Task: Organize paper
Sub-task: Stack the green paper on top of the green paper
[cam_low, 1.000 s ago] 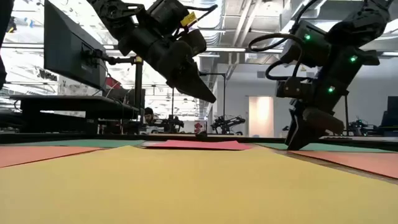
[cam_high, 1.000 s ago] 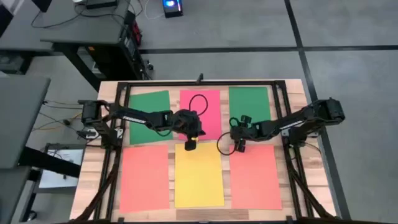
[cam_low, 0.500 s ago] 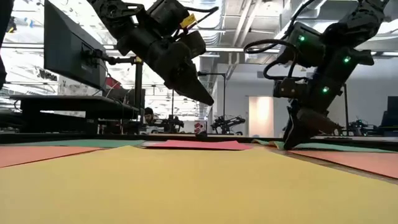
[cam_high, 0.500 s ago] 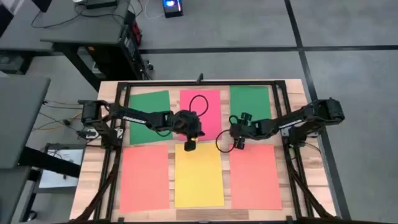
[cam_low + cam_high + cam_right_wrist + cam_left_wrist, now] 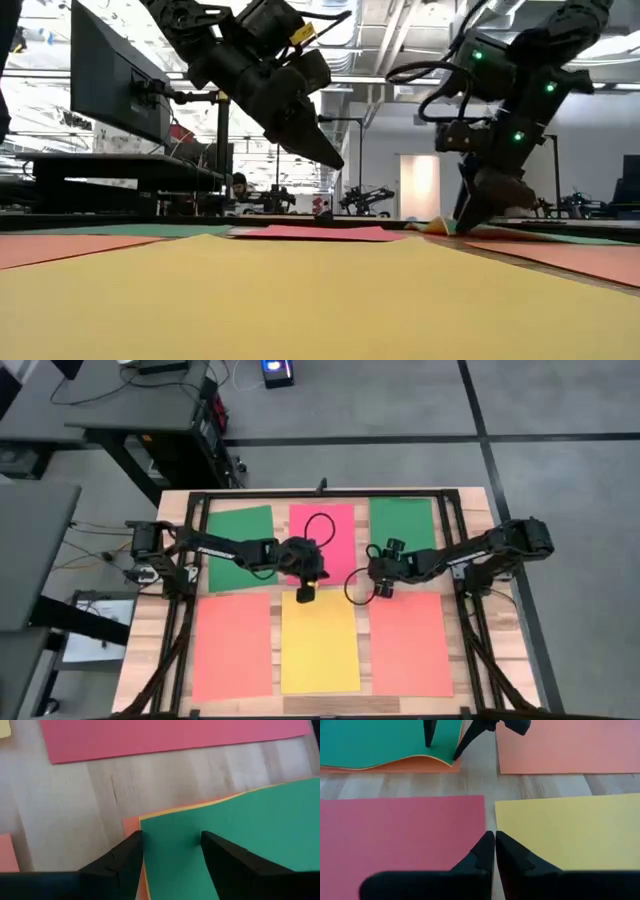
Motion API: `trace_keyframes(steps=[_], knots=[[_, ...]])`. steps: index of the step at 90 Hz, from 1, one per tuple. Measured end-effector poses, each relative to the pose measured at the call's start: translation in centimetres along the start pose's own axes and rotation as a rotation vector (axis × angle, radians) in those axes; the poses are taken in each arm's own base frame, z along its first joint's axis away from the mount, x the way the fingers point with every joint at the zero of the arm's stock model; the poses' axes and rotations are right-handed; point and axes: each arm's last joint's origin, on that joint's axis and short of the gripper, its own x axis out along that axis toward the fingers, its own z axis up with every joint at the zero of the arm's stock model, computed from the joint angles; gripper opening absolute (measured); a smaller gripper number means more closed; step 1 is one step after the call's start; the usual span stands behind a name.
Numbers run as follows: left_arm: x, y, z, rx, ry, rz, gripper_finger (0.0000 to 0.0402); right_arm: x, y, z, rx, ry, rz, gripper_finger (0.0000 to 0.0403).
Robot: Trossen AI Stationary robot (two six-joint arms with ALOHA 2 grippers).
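My right gripper (image 5: 170, 852), fingers spread, sits down over the near corner of the green sheet (image 5: 240, 835), which lies atop an orange sheet (image 5: 131, 826) at the table's far right; likely to peel the corner free. My left gripper (image 5: 494, 847), fingers pressed together and empty, hovers between the pink sheet (image 5: 400, 840) and the yellow sheet (image 5: 570, 830), clear of the work.
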Motion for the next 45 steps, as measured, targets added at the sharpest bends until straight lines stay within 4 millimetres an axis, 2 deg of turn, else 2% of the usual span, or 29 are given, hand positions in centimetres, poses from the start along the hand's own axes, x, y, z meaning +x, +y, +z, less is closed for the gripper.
trace_keyframes(steps=[45], knots=[[0.0,0.0,0.0,-0.004,0.0,0.0,0.0,-1.1,-0.2,0.7,-0.06,0.078,-0.003,0.0187]])
